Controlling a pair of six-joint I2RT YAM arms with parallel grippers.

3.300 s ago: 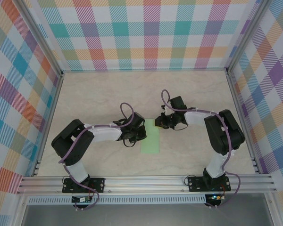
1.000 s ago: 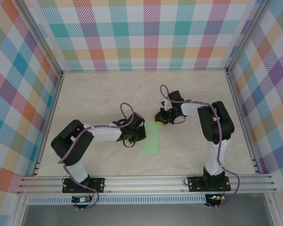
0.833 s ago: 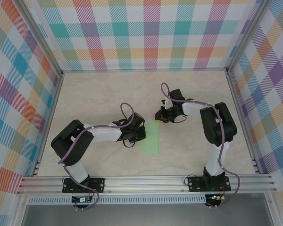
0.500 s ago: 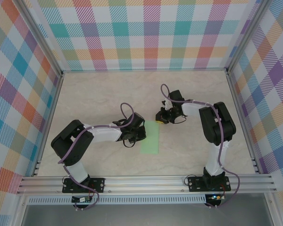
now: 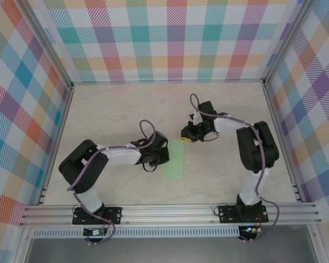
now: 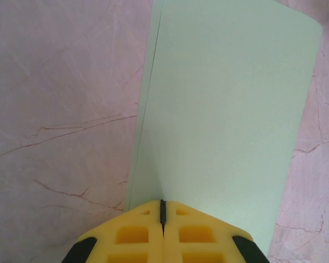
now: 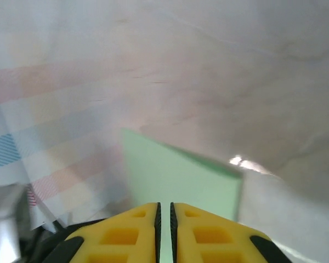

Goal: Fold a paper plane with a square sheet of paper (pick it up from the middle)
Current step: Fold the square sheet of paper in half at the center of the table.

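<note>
The thin pale mint-green square sheet of paper (image 5: 175, 161) is seen lying flat on the pale marbled tabletop (image 5: 109, 120) as a narrow doubled strip, near the middle of the table and between the two arms, its long sides running from near to far. The left gripper (image 5: 163, 157) is set against the strip's left side. In the left wrist view its yellow fingers (image 6: 137, 235) are closed tight together, tips resting at the edge of the paper (image 6: 225, 109); whether a layer is pinched or merely pressed cannot be told. The right gripper (image 5: 186, 136) is found just beside the far right corner. In its own view the gripper (image 7: 164, 208) has its jaws a narrow slit apart with nothing seen between them, above the paper (image 7: 181, 170). Along one long edge two layers are shown slightly out of line (a thin sliver of the lower one is exposed), so the halves are judged not perfectly matched. Should the left tip be dragged or lifted carelessly, the layers could be slid further apart and the centre crease skewed. Should only the upper layer be caught at the corner, the strip could be opened or crumpled.
</note>
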